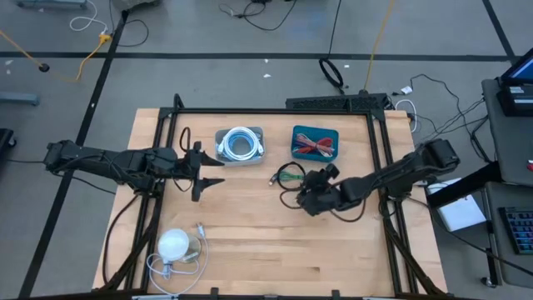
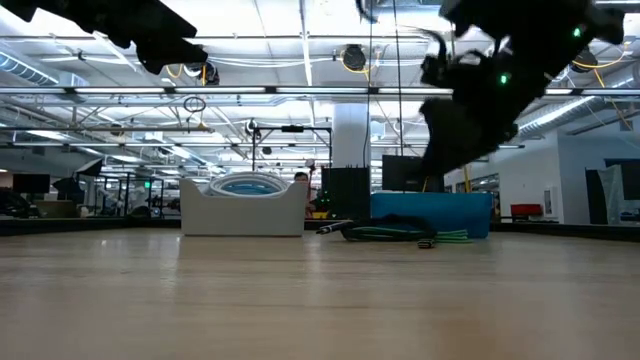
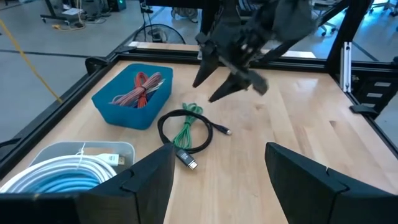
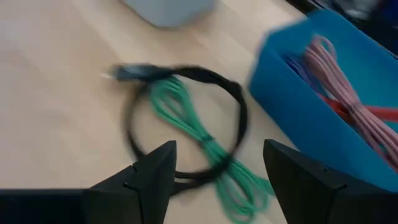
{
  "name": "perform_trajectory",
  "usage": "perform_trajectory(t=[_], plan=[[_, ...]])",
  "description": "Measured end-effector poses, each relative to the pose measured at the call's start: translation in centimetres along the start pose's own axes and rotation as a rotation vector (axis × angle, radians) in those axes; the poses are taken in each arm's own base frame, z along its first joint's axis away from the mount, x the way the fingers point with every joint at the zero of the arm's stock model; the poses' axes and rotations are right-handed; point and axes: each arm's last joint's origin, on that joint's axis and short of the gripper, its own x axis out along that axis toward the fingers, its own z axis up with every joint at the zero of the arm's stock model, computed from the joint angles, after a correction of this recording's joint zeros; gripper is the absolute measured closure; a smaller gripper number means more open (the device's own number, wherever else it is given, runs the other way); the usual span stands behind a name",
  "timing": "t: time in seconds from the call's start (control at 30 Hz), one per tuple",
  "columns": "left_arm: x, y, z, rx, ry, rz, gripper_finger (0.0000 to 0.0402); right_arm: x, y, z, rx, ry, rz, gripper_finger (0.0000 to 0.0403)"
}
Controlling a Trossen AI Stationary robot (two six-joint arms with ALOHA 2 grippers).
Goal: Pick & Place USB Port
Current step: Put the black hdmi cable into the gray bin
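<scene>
The USB cable (image 1: 287, 177), a black loop lying loose over a separate green bundle, lies flat on the wooden table between the two bins; it also shows in the left wrist view (image 3: 186, 127) and the right wrist view (image 4: 186, 118). My right gripper (image 1: 302, 193) hangs open just above and to the near right of the cable (image 3: 208, 90), its fingers slanting down toward it and touching nothing. My left gripper (image 1: 212, 172) waits open at the table's left (image 3: 217, 180), above the wood.
A blue bin (image 1: 315, 142) with red cables stands at the far side, right beside the USB cable. A grey bin (image 1: 239, 144) holds a coiled white and blue cable. A white round object with a white cord (image 1: 175, 243) lies near left. A black frame (image 1: 275, 111) rims the table.
</scene>
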Motion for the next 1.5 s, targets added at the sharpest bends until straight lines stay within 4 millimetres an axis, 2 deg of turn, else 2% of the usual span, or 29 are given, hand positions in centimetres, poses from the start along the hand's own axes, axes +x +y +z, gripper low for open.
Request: perform_trajectory(t=[0.2,0.57,0.73,0.87,1.07,1.1,1.3,1.5], plan=[[0.0,0.0,0.0,-0.012,-0.001,-0.003,0.0147,2.5,-0.5,-0.6,0.039,0.050,-0.100,0.0167],[0.0,0.0,0.0,0.002,-0.001,-0.003,0.0147,7.7,-0.7,-0.7,0.074,0.172,-0.029,0.0167],[0.0,0.0,0.0,0.002,-0.002,-0.003,0.0147,9.0,-0.2,-1.1,0.076,0.178,-0.005,0.0178],[0.0,0.0,0.0,0.002,-0.002,-0.003,0.0147,8.7,0.2,-1.5,0.052,0.147,-0.037,0.0229],[0.0,0.0,0.0,0.001,-0.005,-0.003,0.0147,7.2,0.6,-1.1,0.003,0.100,-0.022,0.0374],[0.0,0.0,0.0,0.001,-0.005,-0.003,0.0147,6.8,0.7,-1.0,-0.010,0.089,-0.013,0.0386],[0.0,0.0,0.1,0.001,-0.006,-0.003,0.0147,4.5,1.3,-0.1,0.004,-0.029,-0.014,0.0389],[0.0,0.0,0.1,0.005,-0.007,-0.003,0.0147,2.3,2.3,2.4,-0.016,-0.307,-0.061,0.0395]])
